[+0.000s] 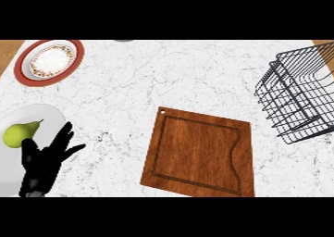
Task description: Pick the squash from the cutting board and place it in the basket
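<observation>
While left hand [43, 159] rests open: one cutting board [199, 154], one basket [302, 95], two plates.

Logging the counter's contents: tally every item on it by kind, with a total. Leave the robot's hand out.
Plates: 2, a red-rimmed plate and a white plate
Pears: 1, a green pear on the white plate
Cutting boards: 1, a wooden cutting board, nothing on it
Baskets: 1, a wire basket
Squash: 0 visible
Total: 5

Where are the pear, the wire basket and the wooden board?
pear [19, 134], head view, on the middle of its green body.
wire basket [300, 92], head view, on its dark wire wall.
cutting board [196, 155], head view, on its bare wooden middle.
</observation>
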